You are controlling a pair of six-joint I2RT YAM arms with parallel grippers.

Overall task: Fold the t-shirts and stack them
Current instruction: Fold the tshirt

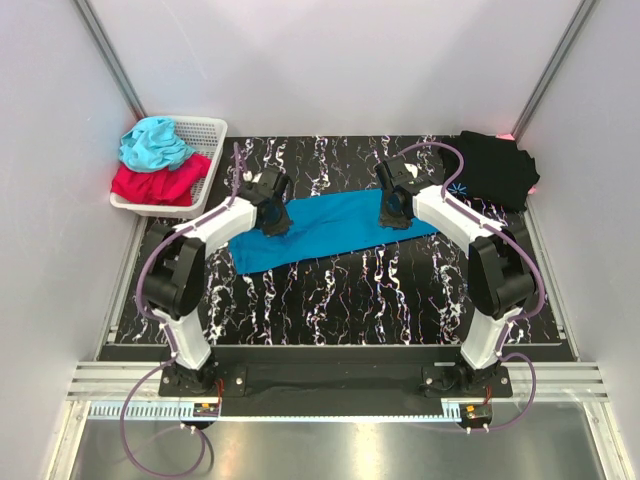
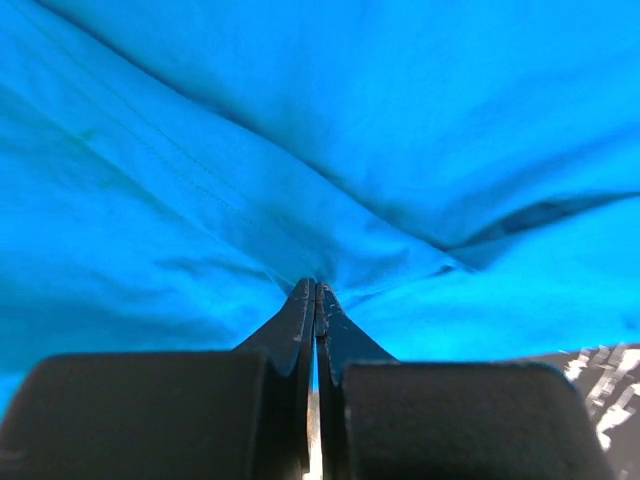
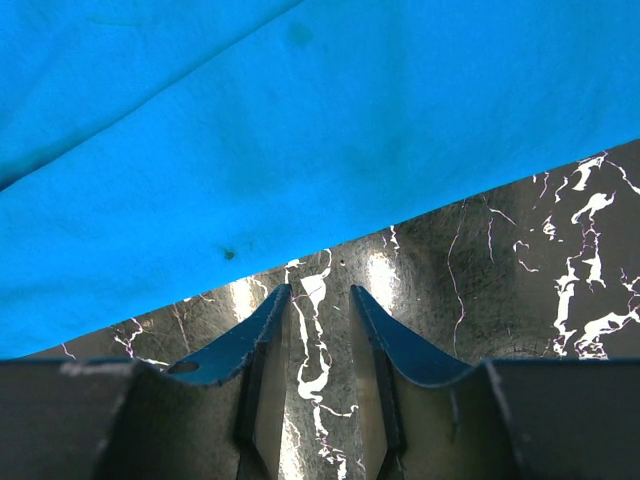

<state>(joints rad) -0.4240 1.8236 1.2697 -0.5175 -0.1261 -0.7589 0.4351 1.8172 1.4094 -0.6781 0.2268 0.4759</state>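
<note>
The left gripper (image 2: 315,292) has its fingers pressed together on a pinch of the blue tee (image 1: 330,225), the cloth puckering into creases where they bite. The right gripper (image 3: 320,300) stands with its fingers apart and nothing between them, poised over the marbled mat (image 1: 330,300) just short of the tee's edge. From above, the two grippers sit toward opposite ends of the blue tee, which lies mid-mat as a long slanted strip, narrower than an open shirt, so it looks part-folded lengthwise. The black tee (image 1: 495,165) lies in the far right corner as a compact pile, its pale starburst (image 1: 457,188) facing up; it looks already folded and set aside. At the far left a white basket (image 1: 205,135) holds a cyan cloth (image 1: 152,143) and a red cloth (image 1: 150,185), both crumpled, probably waiting their turn. By my reading the job is partway: the black tee and a pink one under it seem done, the blue one needs its cross fold and a move onto the black one, and the basket pieces are untouched. No brand, label or legible writing shows anywhere; the starburst is the only mark.
</note>
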